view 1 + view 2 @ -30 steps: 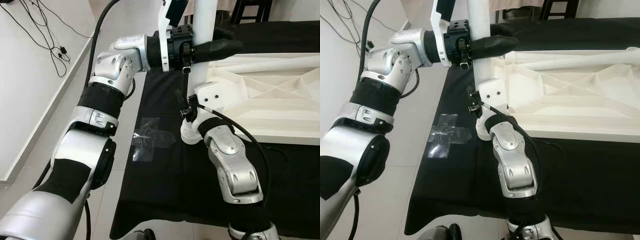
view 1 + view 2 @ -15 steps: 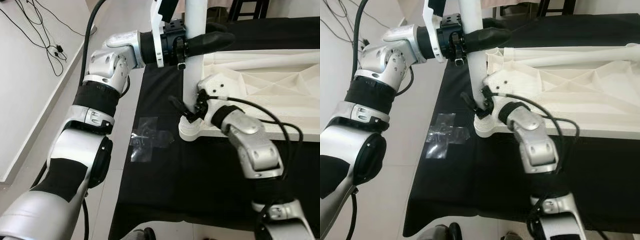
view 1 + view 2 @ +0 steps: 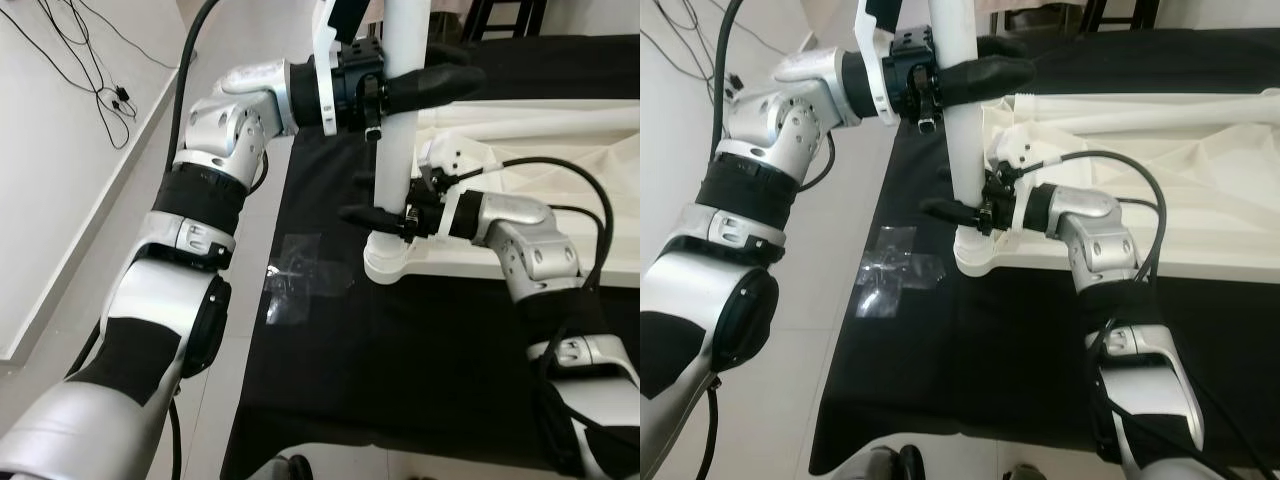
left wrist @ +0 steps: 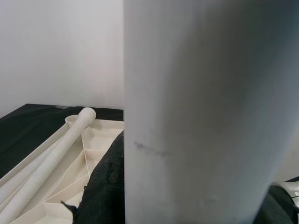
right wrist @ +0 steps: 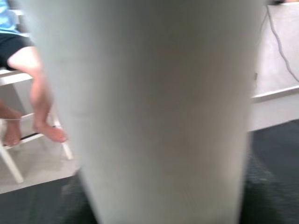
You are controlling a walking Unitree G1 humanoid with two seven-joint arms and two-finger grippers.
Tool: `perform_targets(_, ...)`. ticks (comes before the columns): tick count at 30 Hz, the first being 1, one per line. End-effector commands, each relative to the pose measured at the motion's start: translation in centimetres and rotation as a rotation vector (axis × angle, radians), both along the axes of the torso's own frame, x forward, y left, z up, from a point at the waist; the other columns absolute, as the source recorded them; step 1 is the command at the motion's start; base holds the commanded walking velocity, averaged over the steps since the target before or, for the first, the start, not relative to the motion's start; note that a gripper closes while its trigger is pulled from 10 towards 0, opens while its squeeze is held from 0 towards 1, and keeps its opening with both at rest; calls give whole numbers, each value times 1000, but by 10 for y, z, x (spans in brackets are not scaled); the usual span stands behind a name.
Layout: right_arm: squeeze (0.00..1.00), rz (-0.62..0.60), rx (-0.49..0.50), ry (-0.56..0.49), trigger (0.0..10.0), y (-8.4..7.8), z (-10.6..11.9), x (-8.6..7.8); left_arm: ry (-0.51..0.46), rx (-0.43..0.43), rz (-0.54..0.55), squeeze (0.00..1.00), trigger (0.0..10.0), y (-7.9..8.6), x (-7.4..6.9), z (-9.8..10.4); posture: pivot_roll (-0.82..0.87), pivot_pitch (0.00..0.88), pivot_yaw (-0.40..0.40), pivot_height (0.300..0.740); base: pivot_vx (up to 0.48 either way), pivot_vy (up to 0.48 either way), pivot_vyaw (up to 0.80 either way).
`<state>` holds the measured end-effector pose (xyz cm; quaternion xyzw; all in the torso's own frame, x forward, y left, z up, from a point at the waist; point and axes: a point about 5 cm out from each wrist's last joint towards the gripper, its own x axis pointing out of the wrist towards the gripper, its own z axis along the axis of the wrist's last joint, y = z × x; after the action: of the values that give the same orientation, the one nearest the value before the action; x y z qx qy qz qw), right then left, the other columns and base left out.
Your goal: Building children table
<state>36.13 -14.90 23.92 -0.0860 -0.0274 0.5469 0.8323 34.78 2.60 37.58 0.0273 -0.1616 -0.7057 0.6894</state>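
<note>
Leg (image 3: 395,130) upright in corner socket (image 3: 392,262) of upturned white table panel (image 3: 560,140), on black-draped tabletop (image 3: 330,380). Left gripper (image 3: 425,88) high on leg, jaws shut around it, one black finger wrapped across front. Right gripper (image 3: 385,215) low on same leg, just above socket, jaws closed on shaft with one finger poking out toward cross of clear tape stuck near table edge. Spare legs (image 4: 51,154) resting in ribbed underside of panel.

To seat well: keep leg plumb over socket, correct lean from upper grip, steady base with lower grip. Press straight down along leg axis, or turn evenly if threaded (cannot tell from here). Avoid side load, likely to tip panel or skid it on cloth. Ease lower jaws only once leg stands firm. Person seated on white stool (image 5: 14,154) beyond tabletop, bare feet visible; keep swings compact.
</note>
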Motion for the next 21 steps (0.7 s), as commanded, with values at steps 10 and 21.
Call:
perform_targets(10,0,-7,78,-13,0,0,1,7,-24,24,-75,0,10000,-18,-8,-6,7,165,86,740,0,0,0)
perform_targets(21,0,-113,79,-53,0,-6,-3,5,16,7,-50,1000,10000,-19,-4,-5,-5,169,88,740,0,0,0)
